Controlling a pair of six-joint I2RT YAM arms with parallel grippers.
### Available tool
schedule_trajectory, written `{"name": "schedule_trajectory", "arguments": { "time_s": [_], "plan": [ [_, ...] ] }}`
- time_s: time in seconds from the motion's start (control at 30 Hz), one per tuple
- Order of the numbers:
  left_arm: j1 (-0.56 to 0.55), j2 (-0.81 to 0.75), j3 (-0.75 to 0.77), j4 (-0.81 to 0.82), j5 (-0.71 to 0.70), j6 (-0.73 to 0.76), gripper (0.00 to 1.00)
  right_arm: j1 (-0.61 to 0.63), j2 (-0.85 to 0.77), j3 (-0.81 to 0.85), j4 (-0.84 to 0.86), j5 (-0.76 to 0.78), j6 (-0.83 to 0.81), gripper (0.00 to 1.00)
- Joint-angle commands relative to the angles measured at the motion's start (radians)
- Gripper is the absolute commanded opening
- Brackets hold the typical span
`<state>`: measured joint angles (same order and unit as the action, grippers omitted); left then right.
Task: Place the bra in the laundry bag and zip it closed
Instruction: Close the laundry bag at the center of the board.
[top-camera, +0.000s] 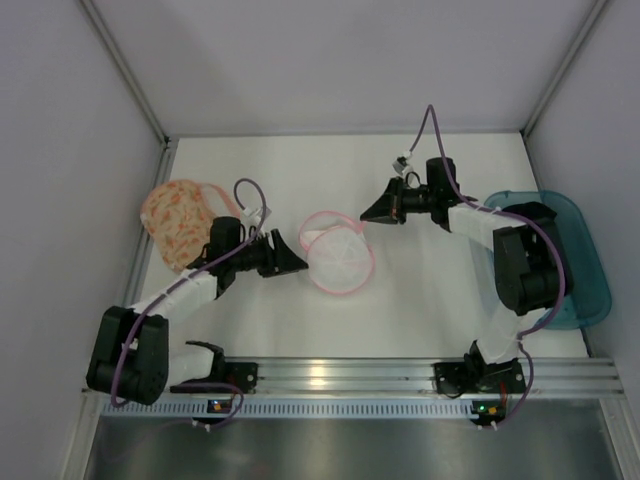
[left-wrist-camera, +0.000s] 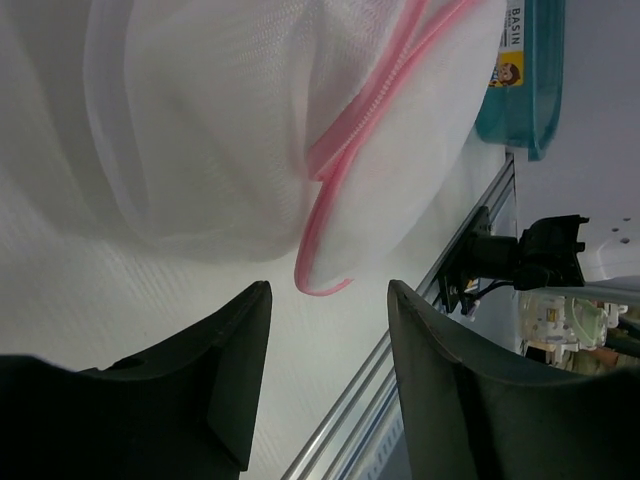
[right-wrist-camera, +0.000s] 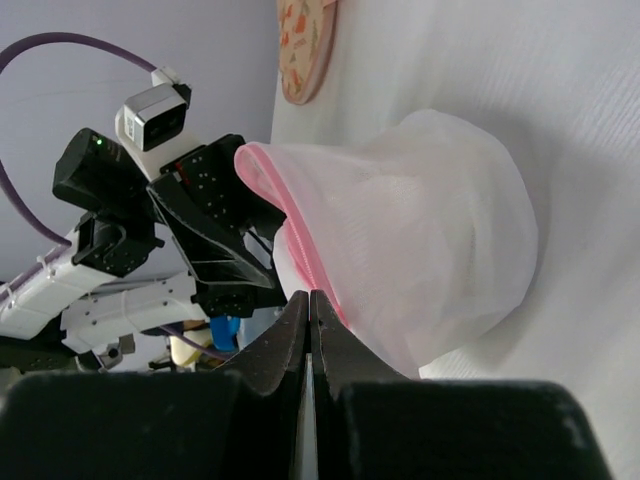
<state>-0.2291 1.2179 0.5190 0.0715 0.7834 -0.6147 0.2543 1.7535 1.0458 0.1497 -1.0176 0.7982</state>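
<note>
- The table (top-camera: 430, 300) is white and flat. Grey walls (top-camera: 60, 150) stand on the left, at the back and on the right.
- A shiny metal rail (top-camera: 350, 375) runs along the near edge, and both arms are fixed to it.
- Far left, close to the left wall, a cloth (top-camera: 172, 222) lies flat on the table. It is round and cream with orange spots. Part of the left arm is over its right edge.
- The left pincer (top-camera: 298, 263) is just right of the cloth. It is open. Its two black fingers (left-wrist-camera: 240, 380) are apart with nothing between them.
- In the middle lies the laundry bag, a small white net pouch (top-camera: 338, 255) with a pink rim. The rim is just in front of the left pincer's fingers.
- The right pincer (top-camera: 368, 213) is close to the far right side of the pouch. It is closed, with its fingers pressed together. It holds the pouch's pink rim.
- Far right, a blue-green tub (top-camera: 585, 270) sits at the table's edge, under the right arm.
- A label (left-wrist-camera: 514, 40) on the tub says "BASIN". It has a little cartoon face too.
</note>
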Motion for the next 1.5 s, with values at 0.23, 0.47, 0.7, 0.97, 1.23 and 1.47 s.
{"name": "schedule_trajectory", "arguments": {
  "time_s": [0.23,0.47,0.7,0.97,1.23,1.47],
  "plan": [
    [-0.110,0.138,-0.034,0.327,-0.096,-0.109,0.55,-0.004,-0.052,-0.018,0.065,-0.006,0.010,0.00],
    [-0.124,0.151,-0.008,0.395,-0.029,-0.152,0.44,-0.004,-0.060,-0.035,0.062,-0.013,0.004,0.00],
    [-0.119,-0.046,0.099,0.056,0.049,0.009,0.07,-0.004,-0.095,-0.023,-0.022,-0.016,-0.077,0.00],
    [-0.101,-0.064,0.231,-0.193,0.033,0.147,0.00,-0.003,-0.118,0.003,-0.175,-0.032,-0.221,0.00],
    [-0.093,0.147,0.436,-0.353,0.040,0.356,0.00,-0.001,-0.115,0.031,-0.317,-0.081,-0.352,0.03],
    [-0.084,0.253,0.617,-0.433,0.194,0.486,0.00,-0.001,-0.111,0.072,-0.430,-0.088,-0.451,0.35]
  ]
}}
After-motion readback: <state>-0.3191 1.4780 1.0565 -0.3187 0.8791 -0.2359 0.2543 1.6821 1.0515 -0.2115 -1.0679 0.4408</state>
